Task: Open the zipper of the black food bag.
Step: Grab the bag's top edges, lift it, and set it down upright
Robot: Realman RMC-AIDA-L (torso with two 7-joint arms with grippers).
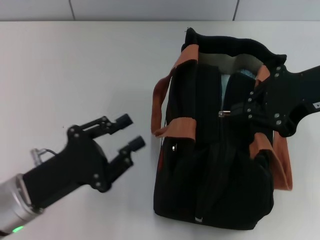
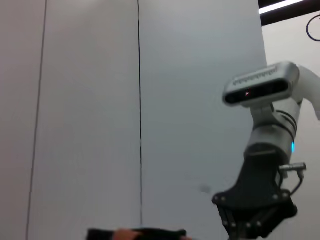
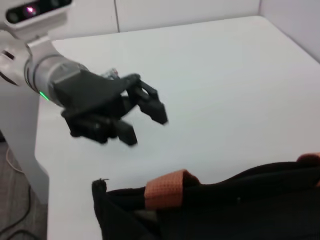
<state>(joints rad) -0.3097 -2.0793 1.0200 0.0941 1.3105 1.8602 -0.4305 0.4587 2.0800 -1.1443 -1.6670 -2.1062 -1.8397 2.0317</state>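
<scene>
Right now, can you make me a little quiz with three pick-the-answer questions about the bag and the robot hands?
1. Where is the left gripper?
A. Inside the bag
B. Over the table beside the bag
C. Under a strap

2. How many orange-brown straps does the black bag have?
A. One
B. Two
C. Four

3. How is the zipper right now?
A. Shut all the way
B. Open at the far end, shut at the near end
C. Torn off

Answers:
1. B: in the head view it hangs open over the bare table, apart from the bag.
2. B: one strap shows on each side of the bag.
3. B: pale lining shows at the far end, and the right gripper pinches the silver pull tab about halfway along.
</scene>
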